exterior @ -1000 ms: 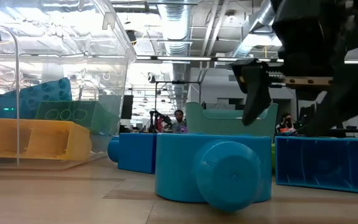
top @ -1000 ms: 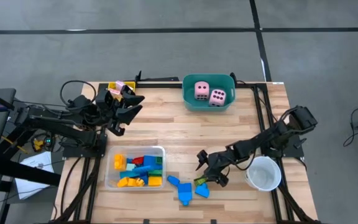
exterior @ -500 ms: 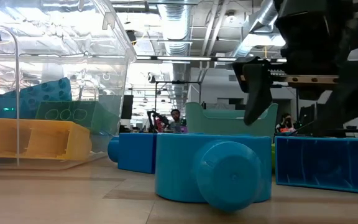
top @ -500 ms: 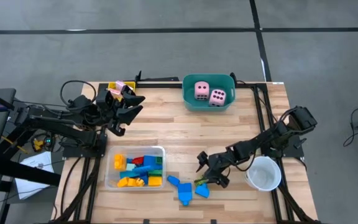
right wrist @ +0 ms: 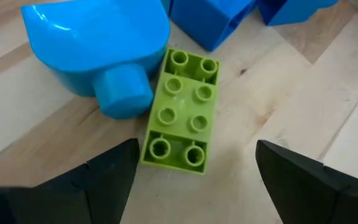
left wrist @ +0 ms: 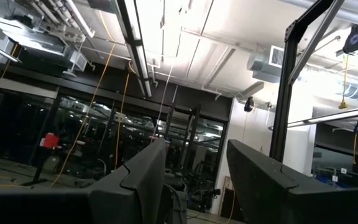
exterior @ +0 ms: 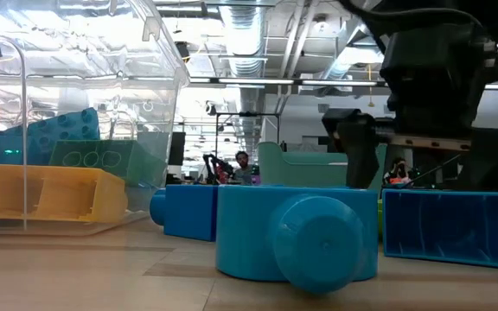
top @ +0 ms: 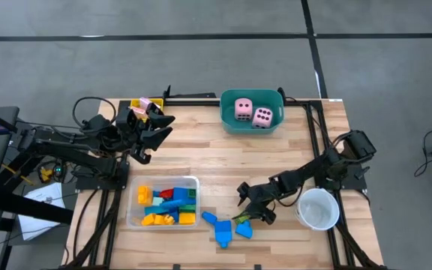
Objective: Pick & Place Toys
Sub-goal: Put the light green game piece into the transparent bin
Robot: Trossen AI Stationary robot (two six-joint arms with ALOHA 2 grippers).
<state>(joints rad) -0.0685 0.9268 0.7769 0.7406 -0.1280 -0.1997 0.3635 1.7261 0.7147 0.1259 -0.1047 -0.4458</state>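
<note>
A lime-green block [right wrist: 182, 112] lies studs up on the wooden table, against a light-blue block with a round peg [right wrist: 98, 53]. My right gripper [right wrist: 196, 152] hangs open over it, one finger either side of its near end and not touching; in the high view this gripper [top: 250, 208] is just above the green block [top: 241, 218]. Other blue blocks [top: 220, 229] lie beside it. My left gripper [top: 154, 126] is held up at the table's far left, open and with nothing in it [left wrist: 194, 168]. Two pink dice [top: 251, 112] sit in the teal tub [top: 227, 120].
A clear tray [top: 135, 217] with several coloured blocks stands at the near left. A white cup [top: 319, 208] stands to the right of my right gripper. A yellow tray with pink cards [top: 142, 103] is at the far left corner. Bare wood lies across the table's middle.
My right gripper has sunk a little toward the green block, still open. The blocks have not moved.
</note>
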